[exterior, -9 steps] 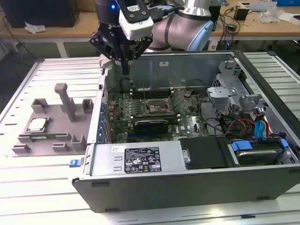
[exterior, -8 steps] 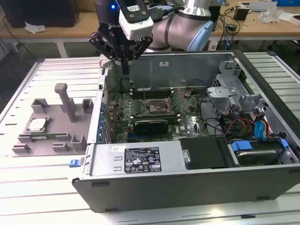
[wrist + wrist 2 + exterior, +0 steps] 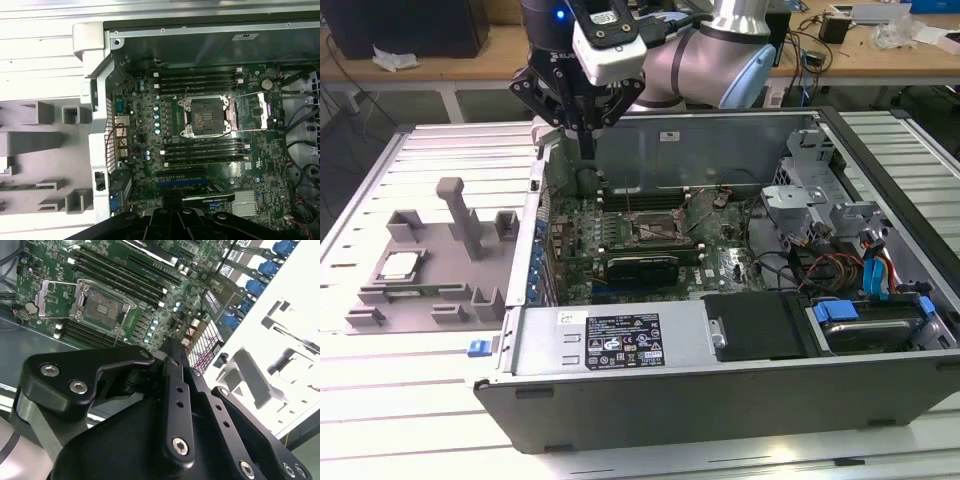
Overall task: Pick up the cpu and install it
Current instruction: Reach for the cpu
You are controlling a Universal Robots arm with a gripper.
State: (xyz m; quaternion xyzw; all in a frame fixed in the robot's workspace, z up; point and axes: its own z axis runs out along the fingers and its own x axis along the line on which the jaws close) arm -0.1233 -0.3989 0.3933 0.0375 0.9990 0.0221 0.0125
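Note:
The cpu (image 3: pixel 400 265), a small square chip with a silvery top, lies flat in a recess of the grey tray (image 3: pixel 425 305) at the exterior view's left, outside the computer case. My gripper (image 3: pixel 587 150) hangs above the case's left wall, well apart from the cpu, fingers pressed together and holding nothing. Both wrist views look past the shut fingers (image 3: pixel 176 390) down at the motherboard. The black socket (image 3: pixel 206 116) (image 3: pixel 102 307) (image 3: pixel 655 232) is bare, with its metal frame (image 3: pixel 252 110) swung open beside it.
The open computer case (image 3: pixel 720 350) fills the middle of the slatted table, with a drive bay (image 3: pixel 800 200) and cables (image 3: pixel 850 270) at the exterior view's right. Tall grey posts (image 3: pixel 460 215) stand on the tray. Memory slots (image 3: pixel 200 80) flank the socket.

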